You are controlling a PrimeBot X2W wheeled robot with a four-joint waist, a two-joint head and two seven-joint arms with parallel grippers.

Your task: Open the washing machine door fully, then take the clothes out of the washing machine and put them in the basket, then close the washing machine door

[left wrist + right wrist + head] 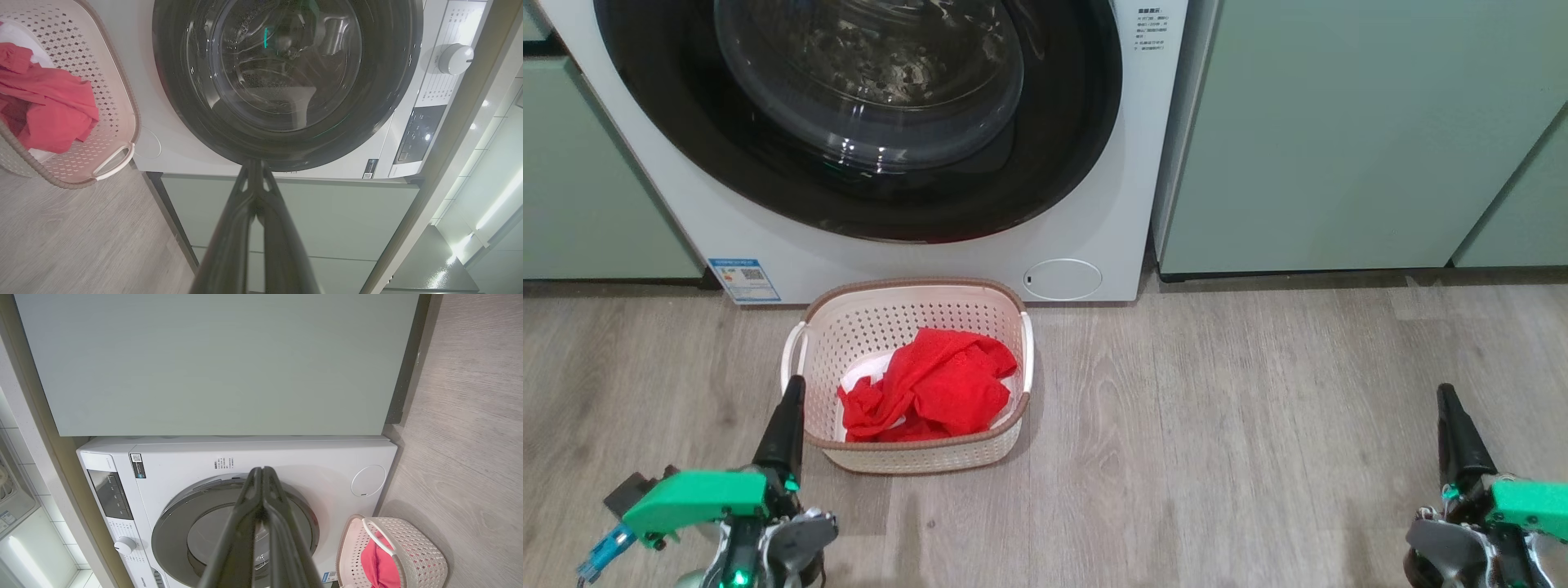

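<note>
The washing machine (pixel 1094 188) stands in front of me, its black-framed round door (pixel 866 106) lying flat against the front, shut. The red clothes (pixel 931 388) lie crumpled inside the cream basket (pixel 849 327) on the floor right before the machine. My left gripper (pixel 788 400) is shut and empty, its tip over the near end of the basket's left handle in view. My right gripper (pixel 1450 408) is shut and empty over bare floor far to the right. In the left wrist view the door (pixel 286 81) and basket (pixel 114 122) show; in the right wrist view the shut gripper (pixel 261 473) points at the machine (pixel 310 461).
Pale green cabinets (pixel 1356 131) flank the machine on both sides. A small round white cover (pixel 1062 278) sits at the machine's lower right, a blue label sticker (pixel 743 280) at its lower left. Wood-look floor (pixel 1217 449) spreads wide to the right of the basket.
</note>
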